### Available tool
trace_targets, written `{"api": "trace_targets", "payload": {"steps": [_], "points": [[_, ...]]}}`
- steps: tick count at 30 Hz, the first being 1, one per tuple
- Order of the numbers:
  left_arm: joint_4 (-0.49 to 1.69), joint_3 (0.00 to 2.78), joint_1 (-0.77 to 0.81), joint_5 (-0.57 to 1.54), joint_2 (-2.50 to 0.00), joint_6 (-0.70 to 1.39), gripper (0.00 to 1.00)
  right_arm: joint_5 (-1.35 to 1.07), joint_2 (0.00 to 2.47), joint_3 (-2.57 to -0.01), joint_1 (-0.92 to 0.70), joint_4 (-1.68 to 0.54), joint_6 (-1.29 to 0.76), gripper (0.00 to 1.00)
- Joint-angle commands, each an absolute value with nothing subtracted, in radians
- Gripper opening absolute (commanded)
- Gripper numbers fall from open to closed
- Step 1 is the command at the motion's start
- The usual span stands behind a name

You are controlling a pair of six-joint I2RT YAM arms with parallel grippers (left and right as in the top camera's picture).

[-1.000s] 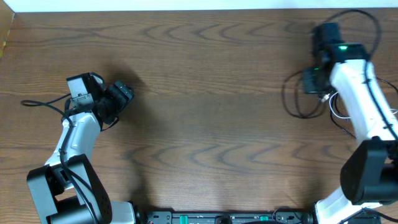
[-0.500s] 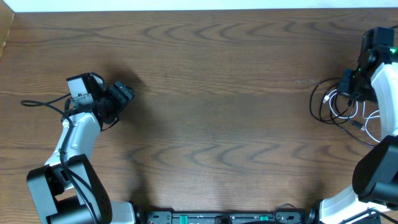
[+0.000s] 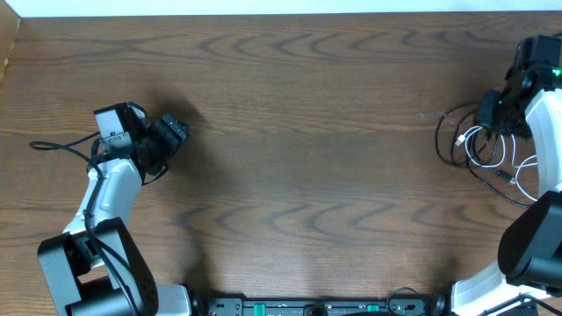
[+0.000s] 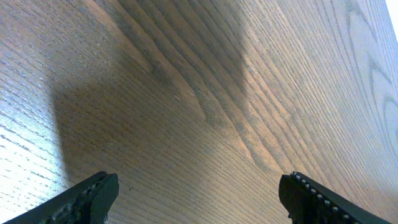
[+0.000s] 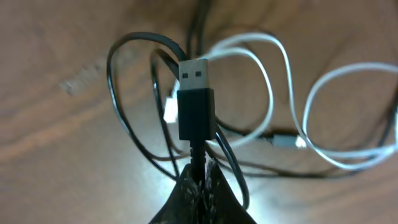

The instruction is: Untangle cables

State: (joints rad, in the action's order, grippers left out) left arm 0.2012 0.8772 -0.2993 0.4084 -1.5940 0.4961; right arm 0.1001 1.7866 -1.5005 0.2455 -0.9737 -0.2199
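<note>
The black cable [image 3: 450, 140] and the white cable [image 3: 518, 171] lie in tangled loops at the table's right edge. My right gripper [image 3: 493, 107] is above them, shut on the black cable just behind its USB plug [image 5: 195, 98]. In the right wrist view the gripper [image 5: 201, 171] pinches the cord, the black loops [image 5: 127, 118] and white loops [image 5: 323, 118] crossing beneath. My left gripper [image 3: 171, 133] is open and empty over bare wood at the left, its fingertips wide apart in the left wrist view [image 4: 199, 193].
The wooden table [image 3: 290, 158] fills the overhead view. A thicker black arm wire [image 3: 57, 147] trails left from the left arm. The right arm's base [image 3: 527, 254] stands at the lower right, close to the cables.
My right gripper moved right toward the table's edge with the black cable, carrying its loops over the white cable, then shifted slightly. The left arm has not moved.
</note>
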Motion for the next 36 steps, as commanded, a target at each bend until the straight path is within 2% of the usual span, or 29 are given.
{"api": "trace_targets", "payload": {"steps": [1,10,15,23,36], "points": [[0.201,0.877,-0.302,0.396,-1.582,0.484,0.88,0.075,1.761,-1.464,0.247,-0.887,-0.230,0.01],[0.201,0.876,-0.302,0.396,-1.582,0.484,0.88,0.080,1.761,-1.342,0.264,-0.601,-0.220,0.01],[0.201,0.876,-0.302,0.396,-1.582,0.484,0.88,0.080,1.761,-1.342,0.313,-0.600,-0.231,0.01],[0.201,0.876,-0.302,0.396,-1.582,0.484,0.88,0.058,1.761,-1.341,0.441,-0.656,-0.389,0.01],[0.201,0.876,-0.302,0.396,-1.582,0.484,0.88,0.017,1.761,-1.341,0.545,-0.726,-0.389,0.01]]}}
